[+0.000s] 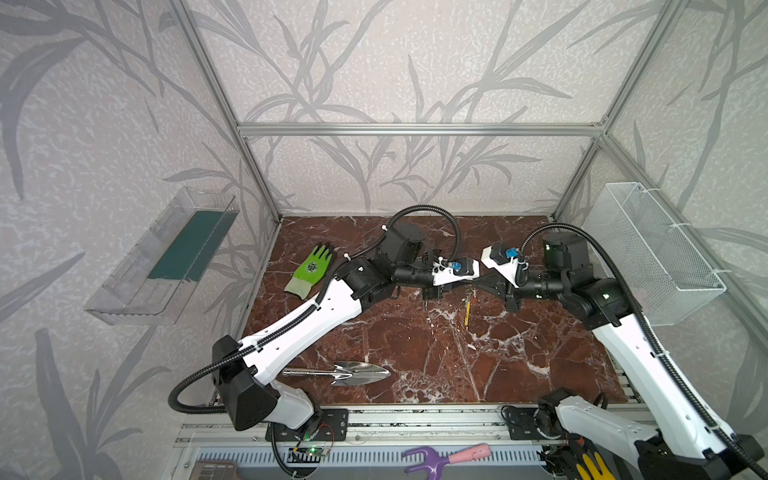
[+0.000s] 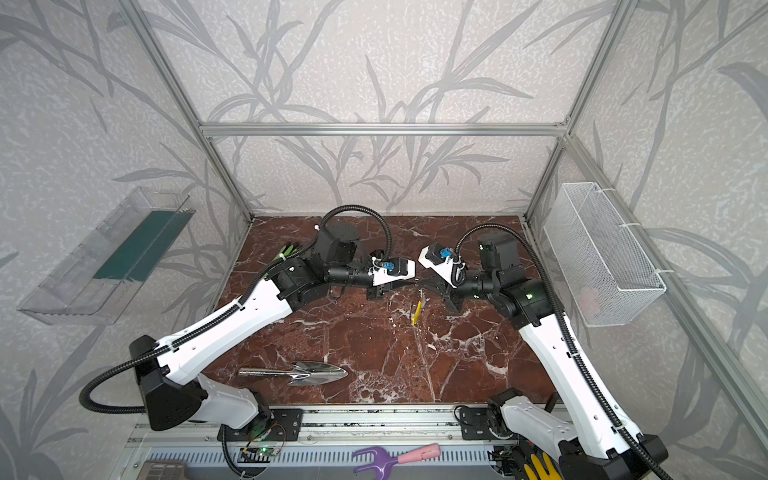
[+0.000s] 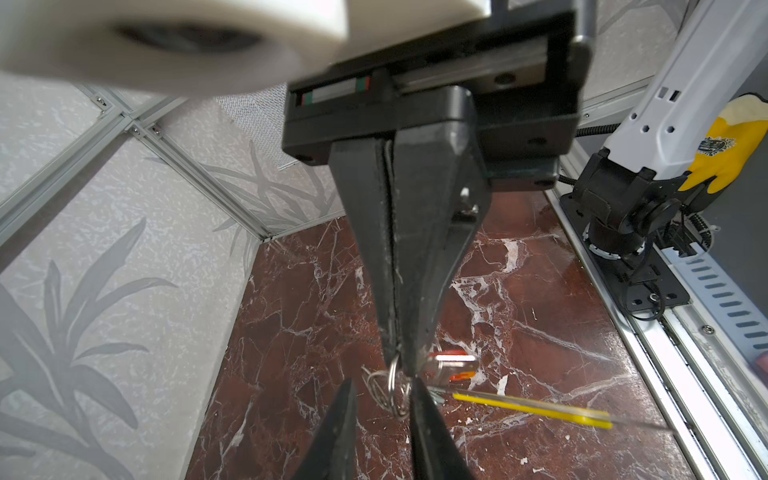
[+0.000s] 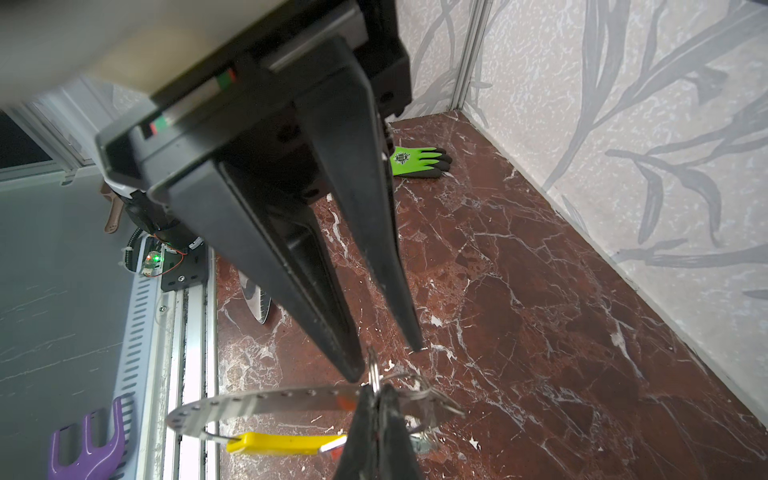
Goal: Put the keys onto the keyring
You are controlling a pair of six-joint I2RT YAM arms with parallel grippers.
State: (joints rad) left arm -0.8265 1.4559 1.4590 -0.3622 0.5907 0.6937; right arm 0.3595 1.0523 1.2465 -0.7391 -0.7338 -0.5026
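We count one keyring (image 4: 270,401), one red-tagged key (image 3: 453,363), more unclear. Right hand (image 3: 397,359) pinched tight on keyring at its tips. Left hand (image 3: 382,388) slightly apart, tips straddling small ring (image 3: 392,390) just beyond.

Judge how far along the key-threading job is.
Done: the keyring is lifted, clamped in the shut right gripper. In hand: the open left gripper straddles a small split ring beside the red-tagged key. Remaining: whether any key is threaded is unclear; the other key isn't identifiable.
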